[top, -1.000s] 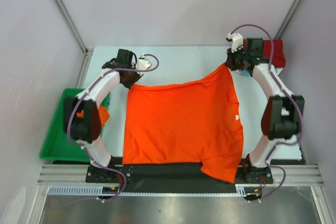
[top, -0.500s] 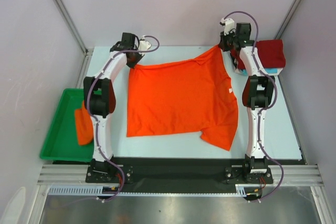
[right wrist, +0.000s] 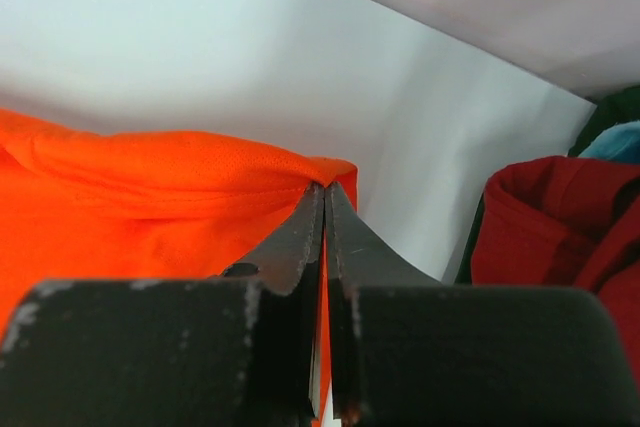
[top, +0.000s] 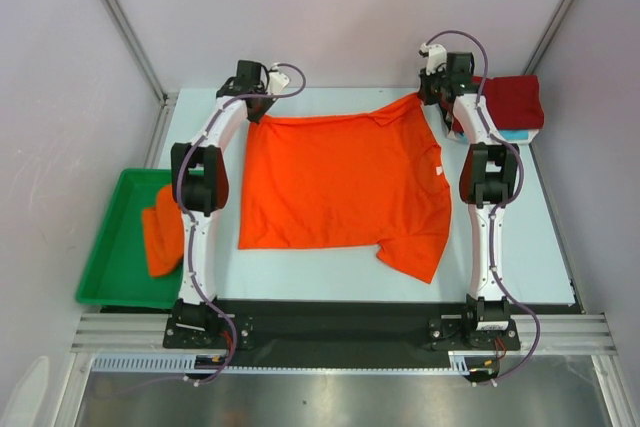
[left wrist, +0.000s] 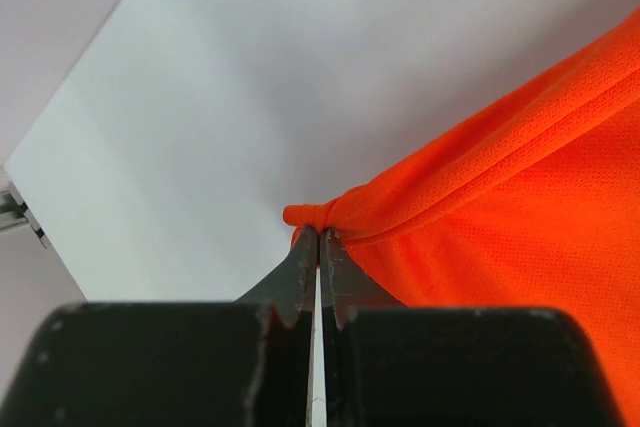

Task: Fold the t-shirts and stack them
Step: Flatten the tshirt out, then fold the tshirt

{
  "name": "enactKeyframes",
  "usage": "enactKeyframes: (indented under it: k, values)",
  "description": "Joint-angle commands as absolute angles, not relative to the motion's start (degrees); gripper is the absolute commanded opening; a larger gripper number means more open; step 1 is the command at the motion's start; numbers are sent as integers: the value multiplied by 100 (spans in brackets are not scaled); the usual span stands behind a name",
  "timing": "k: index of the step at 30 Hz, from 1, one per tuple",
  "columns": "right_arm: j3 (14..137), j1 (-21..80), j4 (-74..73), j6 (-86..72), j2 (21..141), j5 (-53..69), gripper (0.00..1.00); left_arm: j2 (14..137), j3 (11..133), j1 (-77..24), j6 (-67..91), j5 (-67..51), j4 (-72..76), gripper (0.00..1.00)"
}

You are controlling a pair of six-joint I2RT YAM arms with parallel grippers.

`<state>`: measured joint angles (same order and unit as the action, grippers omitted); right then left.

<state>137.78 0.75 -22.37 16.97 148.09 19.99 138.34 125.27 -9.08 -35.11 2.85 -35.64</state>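
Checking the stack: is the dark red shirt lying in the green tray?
No, the dark red shirt lies at the table's far right; the green tray is at left.

Bright, diffuse light casts barely any shadows; wrist views show the weave of the orange t-shirt (left wrist: pixel 500 197) crisply.

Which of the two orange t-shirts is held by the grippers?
The orange t-shirt spread on the table: the left gripper and the right gripper each pinch one far corner. The other orange t-shirt lies crumpled in the green tray, untouched.
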Motion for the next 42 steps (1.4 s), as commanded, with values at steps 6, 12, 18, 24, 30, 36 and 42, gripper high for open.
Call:
enactKeyframes:
  k: [6,12,18,24,30,36,42]
  values:
    - [13615,-114,-2259,1678,14142,2144,0,13430,12929,-958,-3454,308,-3146,0]
    - [12736,-158,-2294,1583,13256,2460,0,12641,12271,-1020,-3340,106,-3418,0]
    - [11867,-158,-2443,1433,12456,2830,0,11963,11383,-1020,-3375,62,-3384,1]
    - [11225,-97,-2663,1275,12007,3102,0,11611,10961,-1019,-3393,44,-3419,0]
    - [10521,-53,-2821,1239,11347,3243,0,11145,10153,-1020,-3375,-123,-3358,0]
    - [9967,-53,-3093,1239,10759,3296,0,10714,9493,-1011,-3410,-132,-3305,1]
    - [9336,-18,-3375,1195,10144,3445,0,10310,8992,-1011,-3375,-246,-3349,0]
